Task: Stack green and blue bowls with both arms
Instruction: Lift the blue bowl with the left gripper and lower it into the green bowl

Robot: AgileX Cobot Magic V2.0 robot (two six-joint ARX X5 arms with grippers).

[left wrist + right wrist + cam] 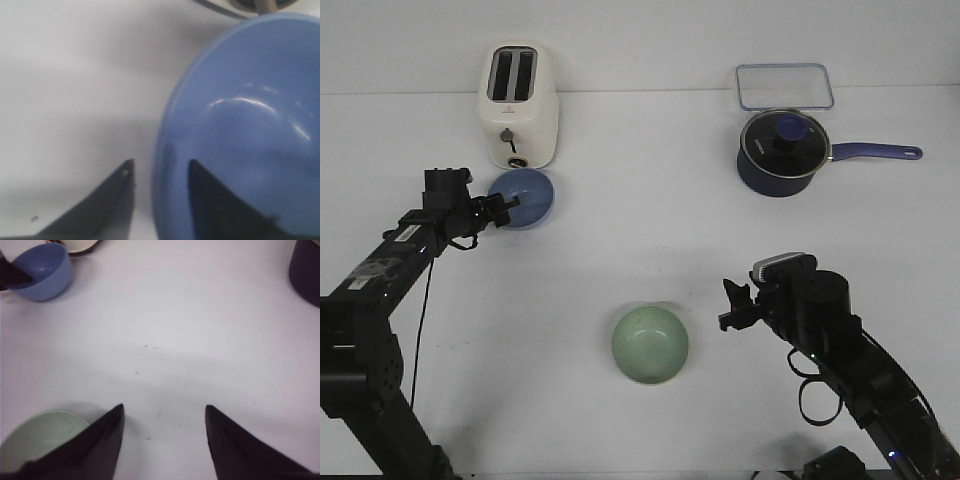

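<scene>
Plainly, the stack is not yet built, and we judge the job to be at its early grasping stage. Nearest us, at about six o'clock on the table (650, 250), the green bowl (650, 344) sits upright and alone, untouched. Just beside it at four o'clock waits our right gripper (732, 305); its fingers stand apart with nothing between them, and in its wrist view the green bowl shows next to one fingertip rather than in the gap. Farther off, at about ten o'clock, our left gripper (505, 211) is closing on the rim of the blue bowl (527, 198), one finger inside and one outside, the bowl tilted in front of the toaster (519, 103). Beyond, at one o'clock, stand the saucepan (783, 152) and a clear lid (784, 86). What is left, we think, is carrying blue over and nesting it in green.
</scene>
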